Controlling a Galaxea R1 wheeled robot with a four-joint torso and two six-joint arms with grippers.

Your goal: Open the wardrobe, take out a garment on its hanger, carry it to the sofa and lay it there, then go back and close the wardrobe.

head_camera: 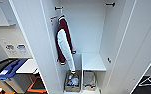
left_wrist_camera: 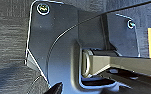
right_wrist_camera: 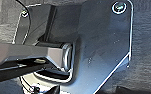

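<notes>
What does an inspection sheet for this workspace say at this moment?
Surface: low white shelf inside, bare.
Job's things: wardrobe stands open; black pegs at the top.
Clutter: maroon jacket with white sleeve hangs on the left inner side; two baskets, one under the shelf and the other left of it beneath the jacket, one holding small items.
Claws: cannot tell open or shut.
Cables: thin dark cable crosses the left wrist plate.
Surroundings: blue bin and white table left of the wardrobe.

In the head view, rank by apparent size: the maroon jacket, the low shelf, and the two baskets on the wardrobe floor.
1. maroon jacket, clearly the largest
2. low shelf
3. left basket and right basket look about alike, so they are left unranked against each other.
</notes>
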